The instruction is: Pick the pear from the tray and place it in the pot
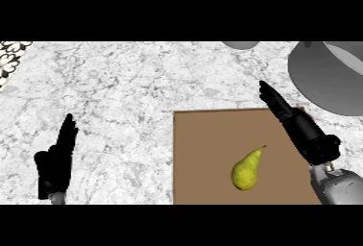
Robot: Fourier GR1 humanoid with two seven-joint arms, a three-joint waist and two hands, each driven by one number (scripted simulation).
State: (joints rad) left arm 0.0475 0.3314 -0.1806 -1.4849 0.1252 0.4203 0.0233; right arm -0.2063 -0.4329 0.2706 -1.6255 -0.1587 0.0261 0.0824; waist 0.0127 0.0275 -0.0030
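Reaching in from the lower right, the right robot hand [306,130] lies over the right edge of the brown tray [205,158], its fingers straight and held together, pointing up and to the left toward the far side of the surface [127,86]. It holds nothing, and it is apart from the pear [246,172], which lies to its lower left. Its grey forearm [343,188] shows at the lower right corner. The left robot hand [56,163] rests near the near-left edge of the surface, fingers straight and pointing up, also with nothing in it. The pear, yellow-green, lies on the tray toward its near-right part, tilted, with its stem pointing up and right toward the right robot hand. Nothing else lies on the tray. The grey pot [326,77] stands at the far right corner of the surface, just beyond the tray's far right corner, cut off by the right edge of the view; what is inside it cannot be told. Another grey rounded thing [241,44] shows partly at the far edge, left of the pot. A black-and-white patterned patch [10,55] sits at the far left corner.
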